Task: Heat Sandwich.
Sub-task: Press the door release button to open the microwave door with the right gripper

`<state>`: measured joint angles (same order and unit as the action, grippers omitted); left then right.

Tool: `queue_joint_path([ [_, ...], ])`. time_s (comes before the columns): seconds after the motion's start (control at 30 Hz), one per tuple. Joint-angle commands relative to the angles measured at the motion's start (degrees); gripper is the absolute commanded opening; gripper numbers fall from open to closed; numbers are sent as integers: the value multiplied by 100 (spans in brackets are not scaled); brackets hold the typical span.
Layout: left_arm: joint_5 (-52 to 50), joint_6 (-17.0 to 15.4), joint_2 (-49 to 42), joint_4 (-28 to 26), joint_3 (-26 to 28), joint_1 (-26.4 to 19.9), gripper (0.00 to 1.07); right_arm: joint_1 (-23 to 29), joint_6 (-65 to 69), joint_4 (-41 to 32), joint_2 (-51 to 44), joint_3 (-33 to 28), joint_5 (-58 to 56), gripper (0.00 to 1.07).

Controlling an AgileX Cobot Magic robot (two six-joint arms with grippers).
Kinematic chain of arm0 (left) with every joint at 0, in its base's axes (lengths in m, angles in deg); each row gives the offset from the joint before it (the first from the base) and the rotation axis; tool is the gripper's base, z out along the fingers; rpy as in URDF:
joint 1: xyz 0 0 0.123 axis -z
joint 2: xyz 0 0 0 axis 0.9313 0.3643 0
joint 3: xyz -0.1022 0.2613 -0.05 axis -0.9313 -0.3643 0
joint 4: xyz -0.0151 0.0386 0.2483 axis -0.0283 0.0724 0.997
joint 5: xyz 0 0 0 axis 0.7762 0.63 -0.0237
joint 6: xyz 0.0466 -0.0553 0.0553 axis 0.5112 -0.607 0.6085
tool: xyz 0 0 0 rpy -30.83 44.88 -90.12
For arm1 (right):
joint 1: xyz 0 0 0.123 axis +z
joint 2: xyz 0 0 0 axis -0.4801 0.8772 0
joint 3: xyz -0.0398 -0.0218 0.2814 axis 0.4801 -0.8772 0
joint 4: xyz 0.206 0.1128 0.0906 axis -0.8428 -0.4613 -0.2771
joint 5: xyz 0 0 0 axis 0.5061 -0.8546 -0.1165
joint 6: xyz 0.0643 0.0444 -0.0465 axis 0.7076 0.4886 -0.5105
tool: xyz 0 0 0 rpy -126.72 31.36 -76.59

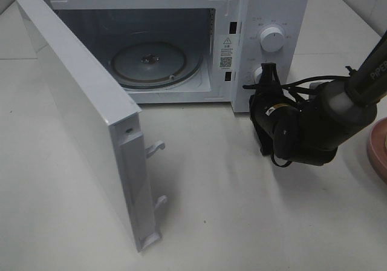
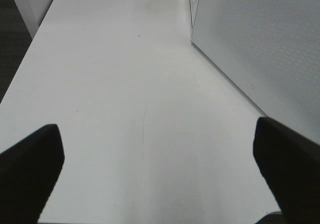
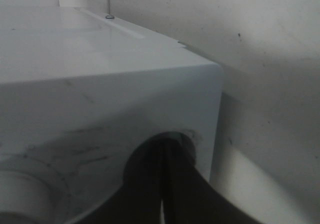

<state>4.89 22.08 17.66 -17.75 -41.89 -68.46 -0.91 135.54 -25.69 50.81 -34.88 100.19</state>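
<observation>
Overhead view: bright, even light, sharp. Left wrist view: table (image 2: 125, 84) washed pale. Right wrist view: dim, shadowed, blurred.

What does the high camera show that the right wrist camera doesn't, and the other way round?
Only the high view: the door swung open, the glass turntable inside, and a pink plate at the right edge. Only the right wrist view: a small screw on the outer shell and dark smudges near the knob. Both: the microwave and the right fingers, shut, at its lower knob. Neither shows a sandwich.
</observation>
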Motion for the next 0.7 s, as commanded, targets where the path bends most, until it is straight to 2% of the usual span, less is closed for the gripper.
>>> queue_joint_path([
  [0.03,-29,6,-132,-40,0,-11,98,-115,-74,424,-120,332,470,0],
  [0.53,-29,6,-132,-40,0,-11,98,-97,-109,722,-619,-453,-206,1],
  [0.7,-29,6,-92,-40,0,-11,98,-97,-218,705,-819,-705,-785,1],
])
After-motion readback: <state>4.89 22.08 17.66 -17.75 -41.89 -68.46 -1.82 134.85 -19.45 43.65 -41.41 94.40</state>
